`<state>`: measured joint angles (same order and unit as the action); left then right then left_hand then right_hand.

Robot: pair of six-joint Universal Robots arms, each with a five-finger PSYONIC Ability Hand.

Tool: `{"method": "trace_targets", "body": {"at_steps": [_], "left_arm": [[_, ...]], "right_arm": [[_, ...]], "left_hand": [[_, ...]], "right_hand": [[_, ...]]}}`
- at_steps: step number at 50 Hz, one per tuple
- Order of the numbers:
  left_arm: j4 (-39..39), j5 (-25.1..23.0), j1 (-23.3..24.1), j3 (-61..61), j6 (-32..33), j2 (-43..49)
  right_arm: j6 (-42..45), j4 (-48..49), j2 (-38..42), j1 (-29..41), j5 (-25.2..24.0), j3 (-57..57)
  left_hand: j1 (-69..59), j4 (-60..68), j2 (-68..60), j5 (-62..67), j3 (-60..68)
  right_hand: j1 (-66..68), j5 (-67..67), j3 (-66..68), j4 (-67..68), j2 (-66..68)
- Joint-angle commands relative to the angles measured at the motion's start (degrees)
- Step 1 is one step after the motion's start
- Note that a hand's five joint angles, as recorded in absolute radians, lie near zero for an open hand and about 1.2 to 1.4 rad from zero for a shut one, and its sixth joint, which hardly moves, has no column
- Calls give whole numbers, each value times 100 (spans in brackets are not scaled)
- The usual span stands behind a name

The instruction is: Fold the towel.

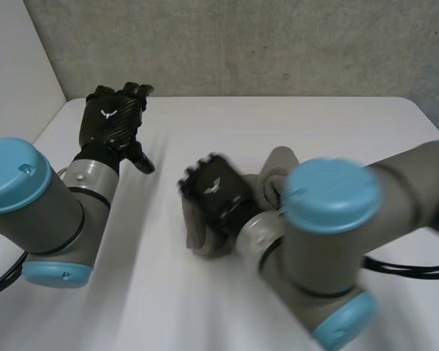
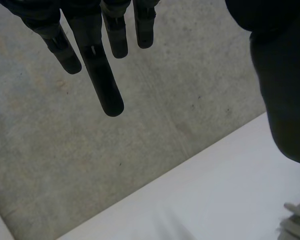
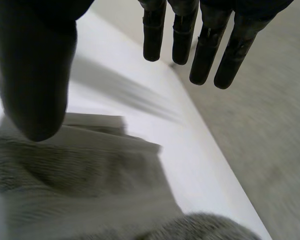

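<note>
towel: soft, light grey terry, judged limp and prone to sag, lies bunched mid-table under the right hand; take hold at the free edge near the thumb. the 2 hands hold nothing: right fingers straight and spread above the cloth, left hand well apart, fingers straight. the right arm overhangs the towel.

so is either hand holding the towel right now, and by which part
Nothing is held. The right hand is open over the grey towel, not curled round it; the left hand is open too, away from it.
</note>
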<state>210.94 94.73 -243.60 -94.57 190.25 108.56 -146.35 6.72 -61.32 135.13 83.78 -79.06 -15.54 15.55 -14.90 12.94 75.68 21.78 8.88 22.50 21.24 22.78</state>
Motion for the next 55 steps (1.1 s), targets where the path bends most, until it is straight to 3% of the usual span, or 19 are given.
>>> {"method": "trace_targets", "body": {"at_steps": [1, 20, 38, 46, 50, 55], "left_arm": [[9, 10, 269, 176, -58, 60], [9, -16, 287, 62, -102, 209], [9, -34, 322, 35, -102, 455], [9, -34, 392, 27, -93, 490], [17, -34, 392, 35, -93, 499], [17, -34, 392, 35, -93, 526]], "right_arm": [[-728, -13, -653, -1074, -11, -505], [-666, -74, 199, -1972, 77, -479], [-412, -162, -196, -3220, -265, -1481], [-368, -136, -126, -3317, -301, -1419], [-385, -127, -134, -3326, -310, -1445], [-385, -144, -82, -3283, -318, -1454]], "left_hand": [[499, -500, 435, -1239, -6513], [465, -466, 401, -1205, -6480], [449, -450, 384, -1189, -6463], [449, -450, 384, -1189, -6463], [432, -433, 367, -1172, -6446], [449, -450, 384, -1189, -6463]], "right_hand": [[-262, 28, -334, -208, -362], [630, 920, 558, 684, 530], [747, 1037, 675, 801, 647], [1083, 1373, 1011, 1137, 983], [2225, 2515, 2154, 2279, 2126], [1945, 2235, 1873, 1999, 1845]]}}
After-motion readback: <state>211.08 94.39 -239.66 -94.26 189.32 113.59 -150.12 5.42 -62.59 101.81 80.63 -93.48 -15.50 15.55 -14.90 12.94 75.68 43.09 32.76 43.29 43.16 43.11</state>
